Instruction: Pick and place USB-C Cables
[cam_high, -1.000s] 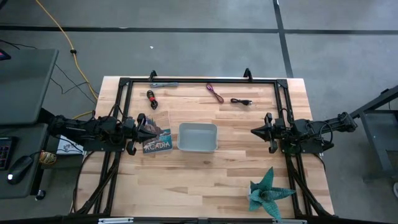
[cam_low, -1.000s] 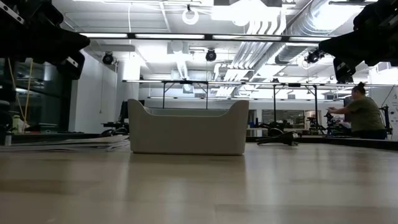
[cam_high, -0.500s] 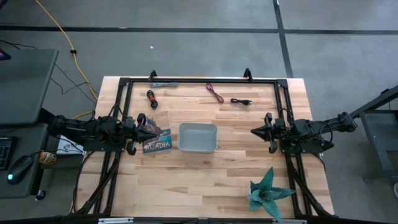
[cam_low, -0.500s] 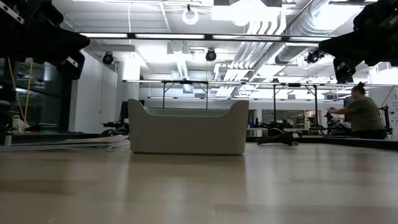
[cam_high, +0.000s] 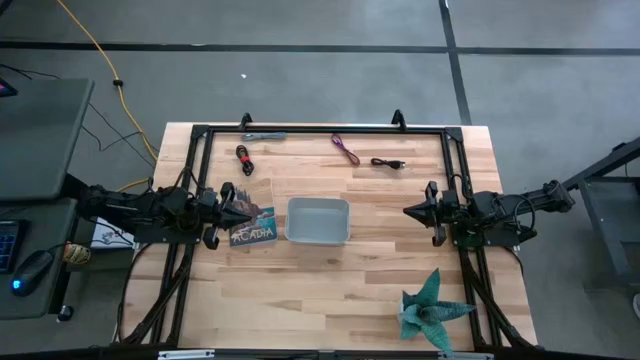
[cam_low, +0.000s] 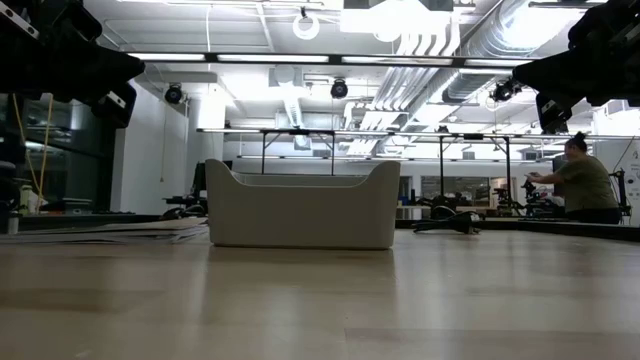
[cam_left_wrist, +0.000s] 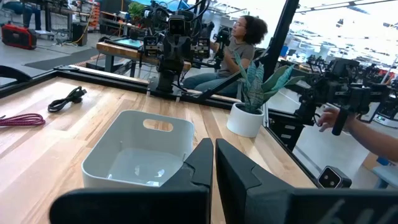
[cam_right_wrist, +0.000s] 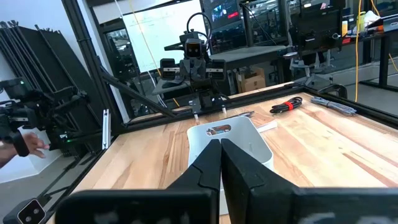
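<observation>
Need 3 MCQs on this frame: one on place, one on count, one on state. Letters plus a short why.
1. Where are the USB-C cables?
A. in the grey tray
B. on the table along its far side
C. in the pincers

2. How many cables show in the high view?
A. two
B. six
C. four

3. How do the left pincer's fingers stand?
A. wide open
B. shut, holding nothing
C. shut on a cable

Answers:
1 B: the black-and-red cable, grey cable, purple cable and black cable lie on the table beyond the grey tray.
2 C: those four, each apart from the others.
3 B: the left pincer has its tips together with nothing between; the right pincer is the same.
</observation>
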